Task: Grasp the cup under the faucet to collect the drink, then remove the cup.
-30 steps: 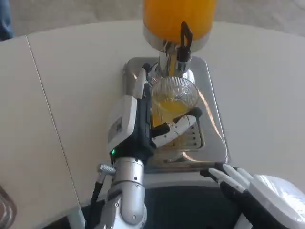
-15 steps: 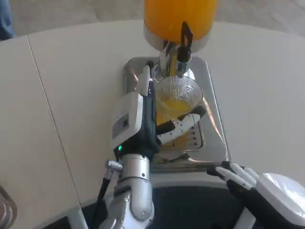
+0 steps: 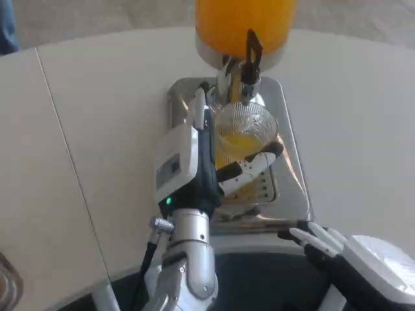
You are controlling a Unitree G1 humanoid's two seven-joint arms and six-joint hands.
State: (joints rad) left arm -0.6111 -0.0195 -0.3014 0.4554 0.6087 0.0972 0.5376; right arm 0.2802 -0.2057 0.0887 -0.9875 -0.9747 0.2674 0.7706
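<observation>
A clear ribbed cup (image 3: 245, 133) with orange drink in its bottom is held up above the steel drip tray (image 3: 292, 170), just under the black-handled faucet (image 3: 249, 55) of the orange juice dispenser (image 3: 244, 26). My left hand (image 3: 201, 159) grips the cup from its left side, fingers (image 3: 249, 170) wrapped across the front. My right hand (image 3: 353, 256) hovers low at the near right, off the tray, fingers apart and holding nothing.
The white table (image 3: 97, 116) spreads left and right of the tray, with a seam running down its left part. A glass object's edge (image 3: 8, 280) peeks in at the bottom left corner.
My left hand and forearm have shifted slightly right and farther in, keeping hold of the cup. The right hand has drifted a little along the near edge.
</observation>
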